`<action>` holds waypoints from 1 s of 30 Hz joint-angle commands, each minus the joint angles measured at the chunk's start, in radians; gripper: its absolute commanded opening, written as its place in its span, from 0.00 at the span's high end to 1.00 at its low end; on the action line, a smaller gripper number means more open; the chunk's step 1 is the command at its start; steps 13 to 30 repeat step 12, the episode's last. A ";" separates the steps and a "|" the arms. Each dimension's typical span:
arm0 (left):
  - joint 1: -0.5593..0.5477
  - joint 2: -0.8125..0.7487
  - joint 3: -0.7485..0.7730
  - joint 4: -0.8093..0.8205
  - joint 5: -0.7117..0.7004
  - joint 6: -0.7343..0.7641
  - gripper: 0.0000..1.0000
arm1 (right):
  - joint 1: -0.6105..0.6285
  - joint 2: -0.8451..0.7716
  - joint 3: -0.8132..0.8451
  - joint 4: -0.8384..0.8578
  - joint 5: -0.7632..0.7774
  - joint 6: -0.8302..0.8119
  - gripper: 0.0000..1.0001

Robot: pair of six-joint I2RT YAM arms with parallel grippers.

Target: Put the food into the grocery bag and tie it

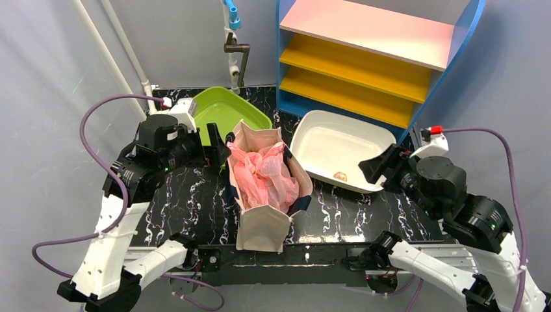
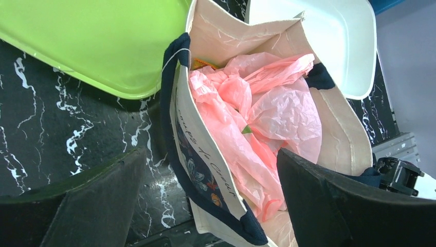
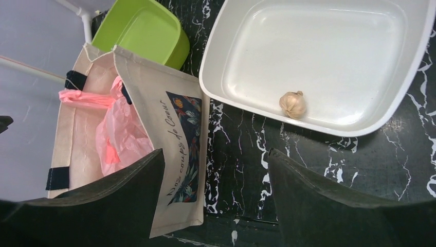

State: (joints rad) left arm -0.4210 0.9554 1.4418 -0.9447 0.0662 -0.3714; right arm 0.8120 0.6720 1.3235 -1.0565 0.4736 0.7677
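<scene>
The pink grocery bag [image 1: 263,172] lies crumpled inside an upright beige canvas tote [image 1: 263,227] at the table's middle. In the left wrist view a small green bit [image 2: 247,129] shows among the folds of the grocery bag [image 2: 267,103]. One piece of food, a pale garlic bulb [image 1: 340,175], lies in the white tray [image 1: 312,123]; the right wrist view shows the bulb [image 3: 292,103] near the tray's front wall. My left gripper [image 1: 217,146] is open beside the tote's back left corner, the tote's wall [image 2: 205,154] showing between its fingers. My right gripper [image 1: 373,169] is open and empty over the tray's right end.
A lime-green bin [image 1: 224,110] stands behind the tote on the left. A blue shelf unit with pink and yellow boards [image 1: 370,52] stands at the back right. A white pipe stand [image 1: 232,45] rises behind the bin. The black marbled tabletop [image 1: 188,201] shows to either side of the tote.
</scene>
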 commanded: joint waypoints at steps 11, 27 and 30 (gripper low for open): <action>0.002 -0.013 -0.003 0.032 -0.026 0.023 0.02 | 0.001 -0.081 -0.001 0.021 0.143 0.009 0.11; 0.002 -0.014 -0.004 0.030 -0.027 0.023 0.02 | 0.001 -0.080 -0.003 0.030 0.142 0.007 0.09; 0.002 -0.014 -0.004 0.030 -0.027 0.023 0.02 | 0.001 -0.080 -0.003 0.030 0.142 0.007 0.09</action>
